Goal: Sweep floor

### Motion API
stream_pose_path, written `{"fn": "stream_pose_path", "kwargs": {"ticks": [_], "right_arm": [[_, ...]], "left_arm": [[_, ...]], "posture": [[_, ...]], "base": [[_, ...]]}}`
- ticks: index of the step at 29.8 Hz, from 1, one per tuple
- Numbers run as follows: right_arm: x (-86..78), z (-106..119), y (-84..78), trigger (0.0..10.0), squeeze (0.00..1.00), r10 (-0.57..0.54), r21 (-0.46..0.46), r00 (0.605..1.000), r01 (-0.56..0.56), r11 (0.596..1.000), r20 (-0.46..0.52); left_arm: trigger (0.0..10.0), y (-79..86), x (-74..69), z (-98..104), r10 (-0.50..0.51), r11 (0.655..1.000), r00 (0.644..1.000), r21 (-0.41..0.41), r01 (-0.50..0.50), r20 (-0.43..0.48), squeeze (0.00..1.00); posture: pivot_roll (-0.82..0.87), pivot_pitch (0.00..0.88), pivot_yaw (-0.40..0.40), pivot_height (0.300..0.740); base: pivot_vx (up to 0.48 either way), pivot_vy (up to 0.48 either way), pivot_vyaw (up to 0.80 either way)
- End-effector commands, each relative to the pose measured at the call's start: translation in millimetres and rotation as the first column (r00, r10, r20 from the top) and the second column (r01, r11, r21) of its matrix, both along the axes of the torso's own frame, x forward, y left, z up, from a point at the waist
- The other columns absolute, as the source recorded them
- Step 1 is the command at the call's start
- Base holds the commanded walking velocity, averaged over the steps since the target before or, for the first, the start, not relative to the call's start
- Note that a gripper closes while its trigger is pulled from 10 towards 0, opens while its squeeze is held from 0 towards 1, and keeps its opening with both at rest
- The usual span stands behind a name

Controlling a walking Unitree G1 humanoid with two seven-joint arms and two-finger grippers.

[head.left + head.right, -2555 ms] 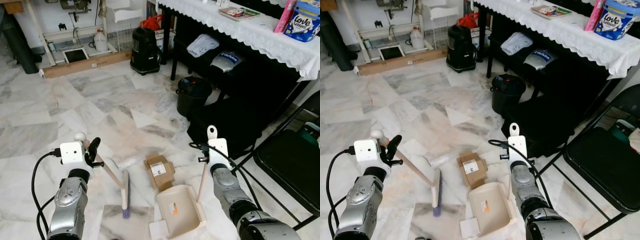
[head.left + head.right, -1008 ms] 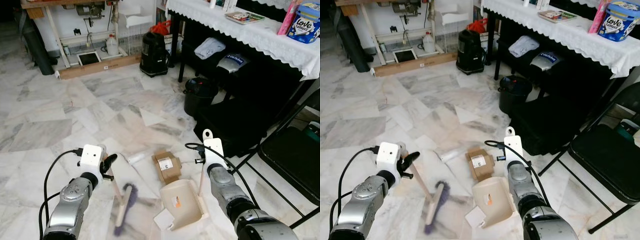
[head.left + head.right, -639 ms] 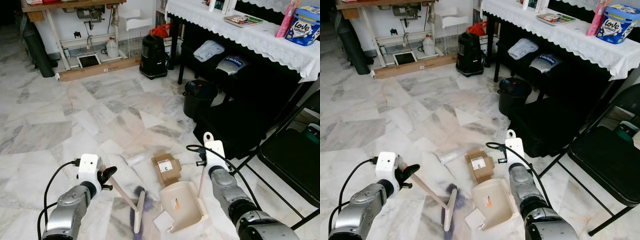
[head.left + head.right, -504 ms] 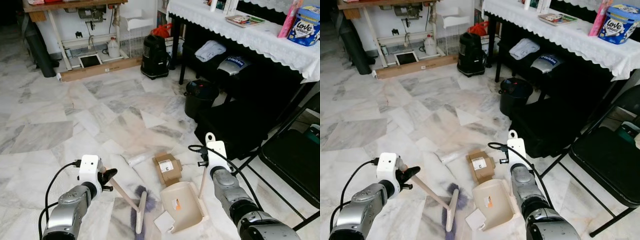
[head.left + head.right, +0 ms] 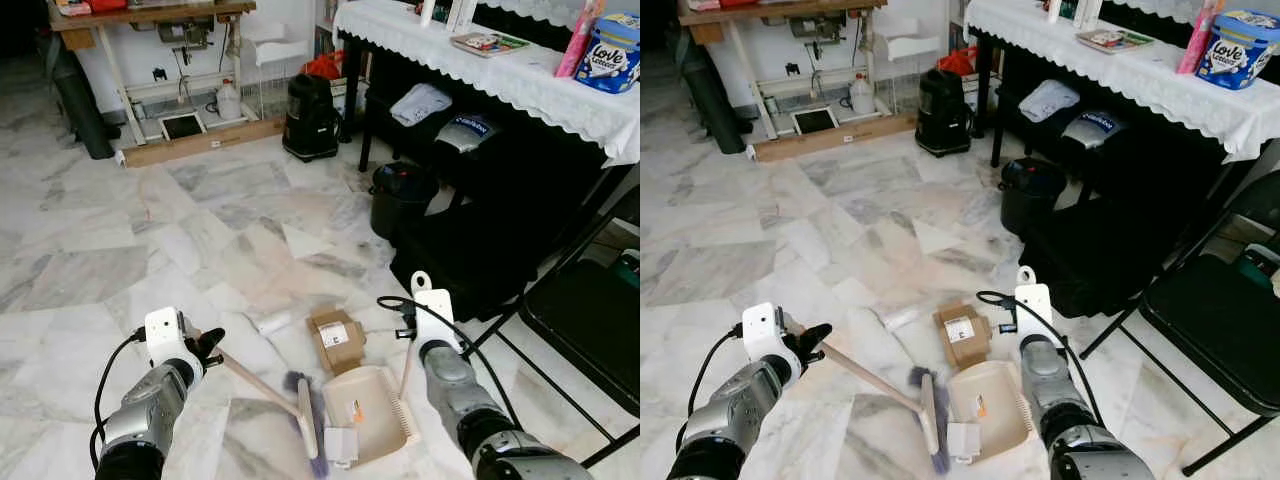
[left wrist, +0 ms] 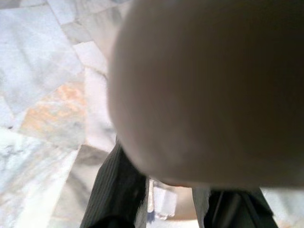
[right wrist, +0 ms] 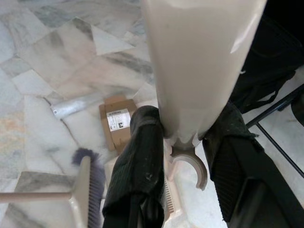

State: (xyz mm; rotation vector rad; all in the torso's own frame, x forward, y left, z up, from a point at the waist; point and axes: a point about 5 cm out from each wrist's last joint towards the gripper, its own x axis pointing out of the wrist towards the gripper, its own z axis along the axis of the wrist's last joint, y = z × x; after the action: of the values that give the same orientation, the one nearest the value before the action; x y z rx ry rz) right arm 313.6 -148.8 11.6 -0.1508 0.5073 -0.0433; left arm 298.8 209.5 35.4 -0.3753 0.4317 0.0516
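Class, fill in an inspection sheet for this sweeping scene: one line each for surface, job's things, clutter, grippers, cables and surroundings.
Surface: grey-white marble floor, tiled.
Job's things: wooden-handled broom with purple bristles, its head against the mouth of the beige plastic dustpan; a small white box lies at the pan's lip.
Clutter: flattened brown cardboard box and a white tube on the floor beyond the pan.
Grippers: left gripper shut on the broom handle; right gripper shut on the dustpan's upright handle.
Cables: black cables loop at both wrists.
Surroundings: black bucket, black vacuum cleaner, white-clothed table, black folding chair.
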Motion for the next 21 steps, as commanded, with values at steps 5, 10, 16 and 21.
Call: {"fn": "stream_pose_path", "kwargs": {"ticks": [5, 10, 16, 21], "right_arm": [[-40.4, -43, 11.8, 10.0, 0.00, 0.005, 0.039, 0.972, 0.004, 0.999, -0.233], [-38.4, -41, 15.5, 10.0, 0.00, 0.001, 0.047, 0.974, 0.010, 0.999, -0.227], [-40.1, -42, 22.6, 10.0, 0.00, 0.005, 0.052, 0.975, 0.006, 0.999, -0.222], [-34.7, -37, 22.2, 10.0, 0.00, 0.001, 0.054, 0.981, 0.009, 0.998, -0.193]], "left_arm": [[10.0, -0.8, 10.8, 12, 0.072, 0.986, 0.994, -0.155, -0.059, 0.080, 0.00], [10.0, 13.2, 14.4, 25, 0.146, 0.980, 0.976, -0.159, -0.120, 0.164, 0.00], [10.0, 28.5, 12.9, 45, 0.208, 0.977, 0.931, -0.117, -0.180, 0.299, 0.00], [10.0, 38.0, 5.3, 72, 0.210, 0.972, 0.857, -0.009, -0.233, 0.471, 0.00]], "posture": [[-0.03, 0.063, -0.024, 0.740], [-0.02, 0.061, -0.025, 0.740], [-0.01, 0.058, -0.025, 0.740], [0.00, 0.056, -0.025, 0.740]], "base": [[0.000, 0.000, 0.00], [0.000, 0.000, 0.00], [0.000, 0.000, 0.00], [0.000, 0.000, 0.00]]}}
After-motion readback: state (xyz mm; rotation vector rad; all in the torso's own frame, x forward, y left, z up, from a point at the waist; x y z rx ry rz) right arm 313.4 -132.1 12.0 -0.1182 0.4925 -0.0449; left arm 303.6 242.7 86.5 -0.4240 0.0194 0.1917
